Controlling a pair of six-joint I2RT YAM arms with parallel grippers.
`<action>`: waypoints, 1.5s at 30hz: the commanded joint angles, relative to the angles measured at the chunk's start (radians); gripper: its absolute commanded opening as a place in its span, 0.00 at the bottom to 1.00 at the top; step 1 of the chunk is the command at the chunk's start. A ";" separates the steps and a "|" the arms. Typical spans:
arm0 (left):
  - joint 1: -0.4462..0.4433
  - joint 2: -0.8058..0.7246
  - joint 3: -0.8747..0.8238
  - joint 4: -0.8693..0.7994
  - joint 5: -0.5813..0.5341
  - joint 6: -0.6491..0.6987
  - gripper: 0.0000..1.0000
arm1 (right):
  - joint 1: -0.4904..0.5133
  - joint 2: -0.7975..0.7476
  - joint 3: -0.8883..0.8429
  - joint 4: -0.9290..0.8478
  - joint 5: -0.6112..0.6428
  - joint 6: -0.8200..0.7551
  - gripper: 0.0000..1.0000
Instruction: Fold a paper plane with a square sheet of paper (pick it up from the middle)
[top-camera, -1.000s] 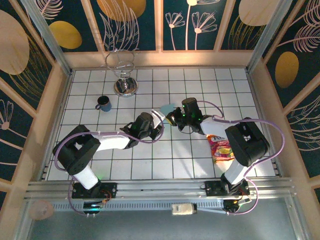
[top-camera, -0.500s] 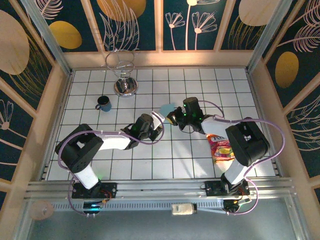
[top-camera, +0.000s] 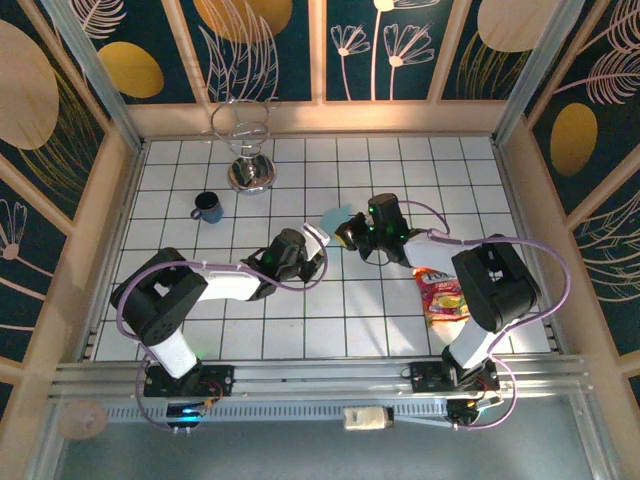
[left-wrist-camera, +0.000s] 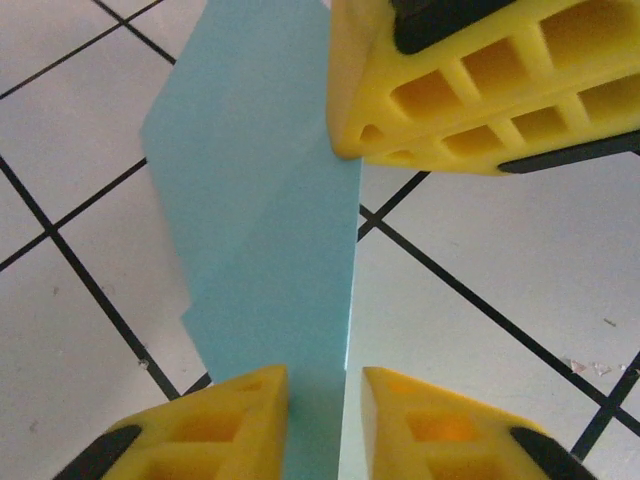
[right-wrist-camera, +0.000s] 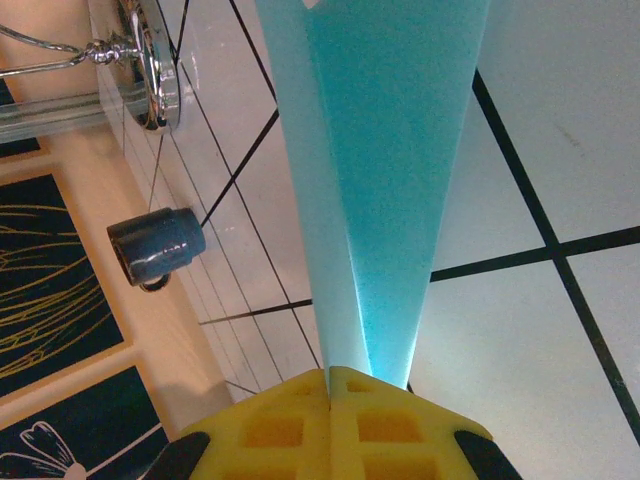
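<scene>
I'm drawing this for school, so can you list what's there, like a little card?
blue paper: folded, with a crease
right gripper: shut on the blue paper
left gripper: jaws apart, the paper's edge between them
cup: dark blue, on the tiles
snack packet: orange-red, beside the right arm
wire stand: at the back
</scene>
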 joint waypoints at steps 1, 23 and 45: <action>-0.001 0.011 -0.007 0.052 0.018 0.000 0.31 | -0.003 0.012 -0.007 -0.010 -0.017 0.012 0.03; -0.002 0.070 0.008 0.051 0.039 0.021 0.10 | -0.014 -0.008 0.009 -0.086 0.007 -0.045 0.44; -0.001 0.120 0.032 0.001 0.149 -0.015 0.10 | -0.105 -0.147 -0.043 -0.292 0.207 -0.213 0.62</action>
